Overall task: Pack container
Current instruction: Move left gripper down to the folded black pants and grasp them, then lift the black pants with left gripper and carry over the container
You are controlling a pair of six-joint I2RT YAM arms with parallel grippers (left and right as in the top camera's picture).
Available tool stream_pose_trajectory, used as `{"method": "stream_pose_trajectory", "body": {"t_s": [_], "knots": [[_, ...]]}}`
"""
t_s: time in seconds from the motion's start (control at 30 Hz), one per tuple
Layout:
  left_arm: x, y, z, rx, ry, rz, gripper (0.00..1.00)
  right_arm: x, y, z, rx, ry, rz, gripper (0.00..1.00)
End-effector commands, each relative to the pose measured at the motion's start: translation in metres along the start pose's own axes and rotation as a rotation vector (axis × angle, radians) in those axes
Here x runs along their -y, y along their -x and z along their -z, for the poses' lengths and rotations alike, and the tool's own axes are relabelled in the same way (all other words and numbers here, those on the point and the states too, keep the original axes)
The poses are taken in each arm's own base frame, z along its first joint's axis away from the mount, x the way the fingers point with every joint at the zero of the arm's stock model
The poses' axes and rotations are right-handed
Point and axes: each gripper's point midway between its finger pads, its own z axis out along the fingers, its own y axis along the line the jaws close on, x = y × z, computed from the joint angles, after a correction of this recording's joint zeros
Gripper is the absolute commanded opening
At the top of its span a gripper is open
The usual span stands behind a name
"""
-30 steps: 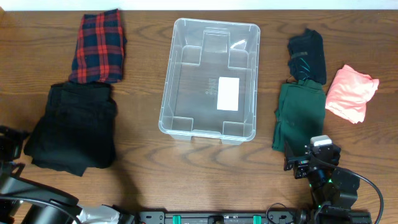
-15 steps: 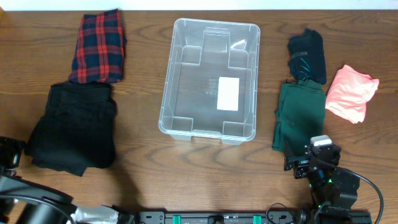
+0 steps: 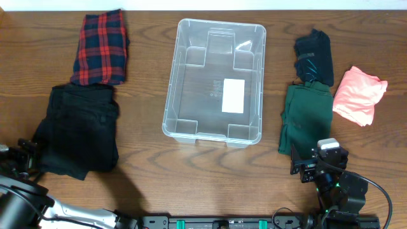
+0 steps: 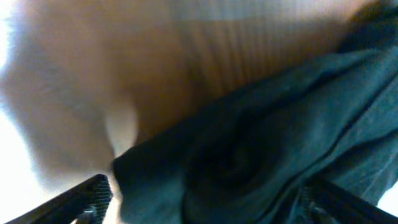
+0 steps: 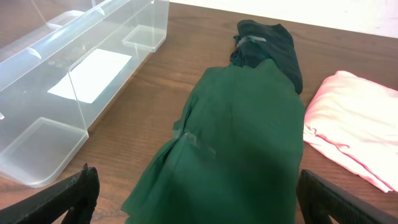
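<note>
Your left pincer (image 4: 205, 198) gapes wide at a blurred black garment (image 4: 267, 143); right pincer (image 5: 199, 190) is likewise wide, with the green garment (image 5: 239, 143) cut off nearest it.

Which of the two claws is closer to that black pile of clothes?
Left. The left claw is at the black pile's front left edge; the right claw is on the other side of the container, at the green garment.
</note>
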Motion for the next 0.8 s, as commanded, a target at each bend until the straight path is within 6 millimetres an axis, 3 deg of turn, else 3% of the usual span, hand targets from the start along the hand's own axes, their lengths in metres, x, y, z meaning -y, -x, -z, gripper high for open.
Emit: {"method": "stream_pose_trajectory", "body": {"t_s": [0.0, 0.07, 0.13, 0.17, 0.27, 0.37, 0.43, 0.6, 0.77], "knots": [[0.019, -0.007, -0.014, -0.046, -0.166, -0.084, 0.91, -0.003, -0.001, 0.000, 0.001, 0.013, 0.003, 0.99], [0.032, -0.007, -0.014, -0.041, -0.249, -0.128, 0.88, -0.003, -0.001, 0.000, 0.001, 0.013, 0.003, 0.99], [0.036, -0.006, -0.013, -0.033, -0.275, -0.138, 0.78, -0.003, -0.001, 0.000, 0.001, 0.013, 0.003, 0.99], [0.038, -0.005, -0.013, -0.031, -0.283, -0.140, 0.72, -0.003, -0.001, 0.000, 0.001, 0.013, 0.003, 0.99], [0.047, -0.006, -0.011, -0.029, -0.337, -0.138, 0.41, -0.003, -0.001, 0.000, 0.001, 0.013, 0.003, 0.99], [0.069, -0.007, -0.001, -0.026, -0.475, -0.127, 0.21, -0.002, -0.001, 0.000, 0.001, 0.012, 0.003, 0.99], [0.080, -0.010, 0.005, -0.032, -0.537, -0.117, 0.13, -0.003, -0.001, 0.000, 0.001, 0.013, 0.003, 0.99], [0.119, -0.029, 0.027, -0.041, -0.612, -0.205, 0.08, -0.003, -0.001, 0.000, 0.001, 0.013, 0.003, 0.99], [0.192, -0.066, 0.074, 0.000, -0.693, -0.427, 0.06, -0.003, -0.001, 0.000, 0.001, 0.013, 0.003, 0.99]]}}
